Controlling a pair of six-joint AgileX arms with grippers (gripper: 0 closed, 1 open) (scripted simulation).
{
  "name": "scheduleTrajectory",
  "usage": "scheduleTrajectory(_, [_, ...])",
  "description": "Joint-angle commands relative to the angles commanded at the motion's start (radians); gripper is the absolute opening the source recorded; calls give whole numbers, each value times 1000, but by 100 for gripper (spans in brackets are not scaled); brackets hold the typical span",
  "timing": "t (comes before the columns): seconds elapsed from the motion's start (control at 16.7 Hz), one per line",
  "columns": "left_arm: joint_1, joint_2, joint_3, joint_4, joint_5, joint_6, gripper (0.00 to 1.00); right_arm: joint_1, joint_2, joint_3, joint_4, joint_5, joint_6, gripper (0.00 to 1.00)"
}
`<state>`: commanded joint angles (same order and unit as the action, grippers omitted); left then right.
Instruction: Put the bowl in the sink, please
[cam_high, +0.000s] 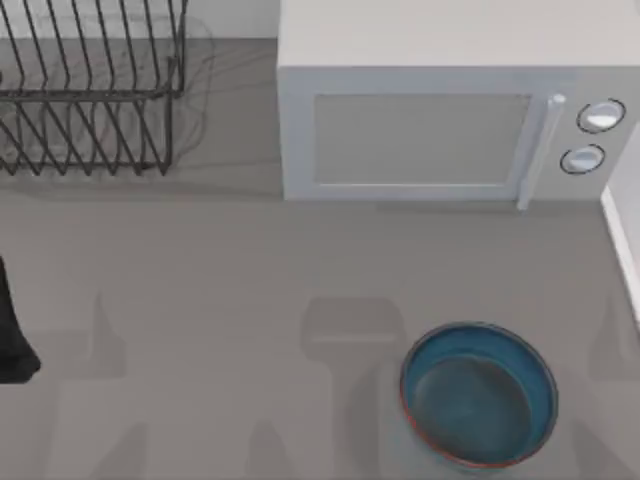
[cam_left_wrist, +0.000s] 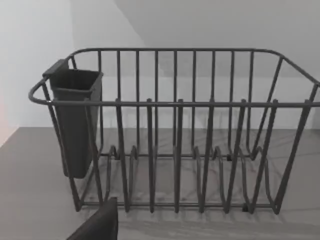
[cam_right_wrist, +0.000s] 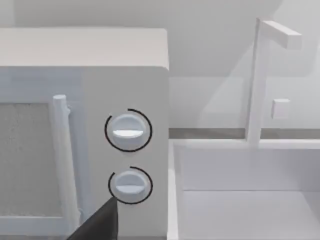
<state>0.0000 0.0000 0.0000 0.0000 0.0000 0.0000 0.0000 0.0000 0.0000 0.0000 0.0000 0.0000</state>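
On your grey worktop (cam_high: 200, 270) the teal-blue bowl (cam_high: 479, 393) stands upright at the lower right of the top view, in front of the white microwave (cam_high: 440, 120) and apart from it. The wire dish rack (cam_high: 85, 90) with its dark cutlery cup (cam_left_wrist: 75, 120) sits upper left; the white sink (cam_right_wrist: 245, 200) with its faucet (cam_right_wrist: 260, 75) lies just beside the microwave's right. Your left arm (cam_high: 12, 330) rests at the left edge; for either pincer you cannot tell released from clenched.
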Motion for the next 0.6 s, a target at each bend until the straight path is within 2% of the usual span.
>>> scheduleTrajectory(0.3, [0,0,0,0,0,0,100,30,65,65,-62,-1,30,100])
scheduleTrajectory(0.6, [0,0,0,0,0,0,100,145,383,328,-326,0,149,100])
